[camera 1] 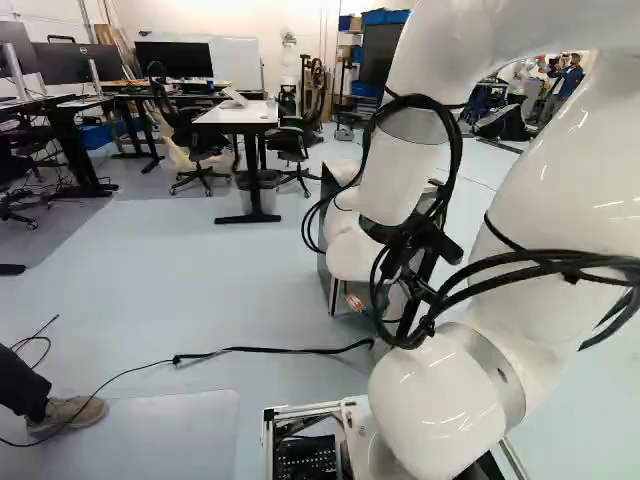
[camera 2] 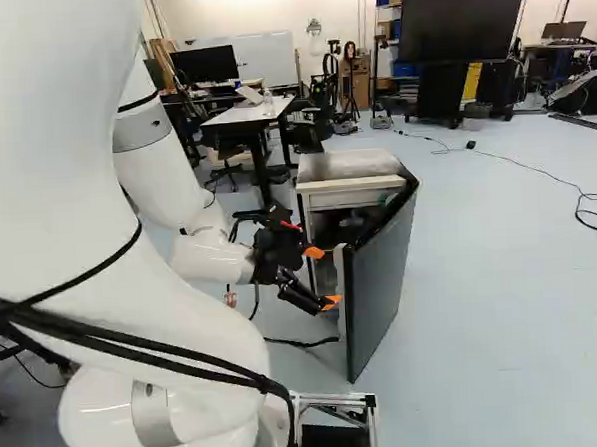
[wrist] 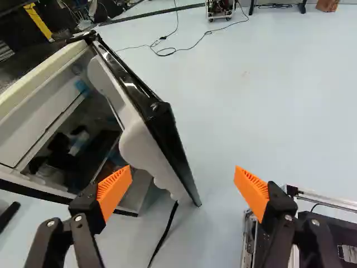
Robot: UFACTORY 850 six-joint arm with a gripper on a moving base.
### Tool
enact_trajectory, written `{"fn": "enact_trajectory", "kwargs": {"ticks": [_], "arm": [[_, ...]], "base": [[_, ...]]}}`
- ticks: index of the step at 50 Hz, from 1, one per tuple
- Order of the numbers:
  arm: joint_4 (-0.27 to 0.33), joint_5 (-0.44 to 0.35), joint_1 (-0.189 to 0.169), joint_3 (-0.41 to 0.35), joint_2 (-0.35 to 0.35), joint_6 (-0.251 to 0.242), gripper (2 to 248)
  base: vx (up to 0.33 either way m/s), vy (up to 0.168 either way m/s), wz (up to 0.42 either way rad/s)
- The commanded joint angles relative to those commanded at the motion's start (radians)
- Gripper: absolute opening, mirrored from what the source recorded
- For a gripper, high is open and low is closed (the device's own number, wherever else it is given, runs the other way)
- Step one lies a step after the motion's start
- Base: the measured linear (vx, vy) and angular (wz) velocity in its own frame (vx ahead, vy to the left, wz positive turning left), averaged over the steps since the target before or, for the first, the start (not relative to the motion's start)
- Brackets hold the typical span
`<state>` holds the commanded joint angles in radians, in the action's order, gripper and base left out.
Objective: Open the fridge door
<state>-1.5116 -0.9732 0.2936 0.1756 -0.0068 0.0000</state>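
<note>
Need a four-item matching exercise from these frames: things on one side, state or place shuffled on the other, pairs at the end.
Things
1. fridge door
2. gripper
3. white-topped table
4. large screen

State or place
A. on black legs, farther ahead than the fridge
B. ajar, dark grey outside, white inside
C. at the top right of the right base view
D. open, with orange pads

Pairs
1-B
2-D
3-A
4-C
</note>
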Motion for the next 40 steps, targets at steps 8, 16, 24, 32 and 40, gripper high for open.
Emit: {"fn": "enact_trajectory", "kwargs": {"ticks": [8,16,24,32,40], "arm": [[0.000,-0.024,0.002,0.005,-0.004,0.000,247],[0.000,-0.052,-0.012,0.023,-0.020,0.000,247],[0.000,-0.082,-0.039,0.046,-0.041,0.000,247],[0.000,-0.104,-0.071,0.071,-0.062,0.000,247],[0.000,-0.118,-0.105,0.095,-0.082,0.000,247]], "base": [[0.000,0.000,0.000],[0.000,0.000,0.000],[0.000,0.000,0.000],[0.000,0.000,0.000],[0.000,0.000,0.000]]}}
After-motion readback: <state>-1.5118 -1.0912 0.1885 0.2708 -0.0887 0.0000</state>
